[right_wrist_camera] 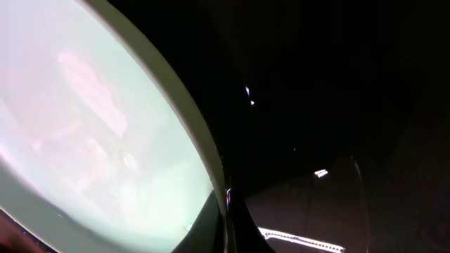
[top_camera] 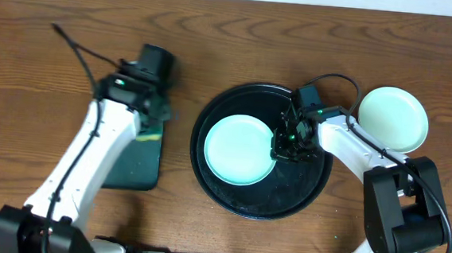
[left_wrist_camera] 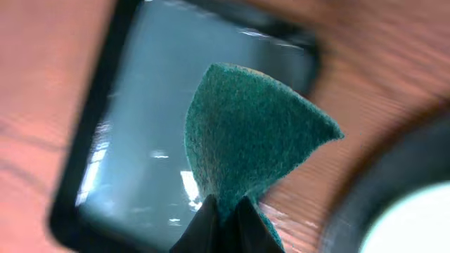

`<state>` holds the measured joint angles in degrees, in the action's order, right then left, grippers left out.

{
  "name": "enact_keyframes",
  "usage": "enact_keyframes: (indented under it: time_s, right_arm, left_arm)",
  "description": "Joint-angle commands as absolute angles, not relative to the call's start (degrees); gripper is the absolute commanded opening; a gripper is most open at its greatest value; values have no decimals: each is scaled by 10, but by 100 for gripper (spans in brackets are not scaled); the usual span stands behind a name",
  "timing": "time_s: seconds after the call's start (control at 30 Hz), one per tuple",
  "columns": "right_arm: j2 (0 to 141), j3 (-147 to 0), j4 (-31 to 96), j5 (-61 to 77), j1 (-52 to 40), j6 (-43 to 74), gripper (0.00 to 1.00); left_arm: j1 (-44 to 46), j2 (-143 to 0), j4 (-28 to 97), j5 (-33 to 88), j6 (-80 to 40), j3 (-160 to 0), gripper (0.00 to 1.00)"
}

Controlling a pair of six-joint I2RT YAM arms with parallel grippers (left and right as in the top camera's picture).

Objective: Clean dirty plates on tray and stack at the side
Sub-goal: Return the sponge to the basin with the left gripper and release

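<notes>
Now our left end effector [left_wrist_camera: 223, 214] pinches a green pad [left_wrist_camera: 246, 133]; our right end effector [top_camera: 286, 143], a mint plate [top_camera: 236, 149].

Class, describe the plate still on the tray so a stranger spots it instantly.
Find the round black tray mid-table. The pale mint plate lies inside it, the right gripper gripping its edge. The other plate sits off the tray.
</notes>
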<state>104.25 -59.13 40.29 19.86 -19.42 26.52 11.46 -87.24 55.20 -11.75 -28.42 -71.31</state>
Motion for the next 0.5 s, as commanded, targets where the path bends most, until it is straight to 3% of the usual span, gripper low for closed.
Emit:
enact_keyframes:
  time_s: [0.0,0.17,0.47]
  right_arm:
    - [1049,-583,408,154,-188,261,1]
    - [1049,-583,403,155,-188,261,1]
    - [1049,-583,403,155,-188,261,1]
  left_arm:
    - [54,-893,559,-130,-277,-702,7]
    - [6,-934,539,-111,-272,-675,7]
    - [3,-1041,475,-66,-255,-659,7]
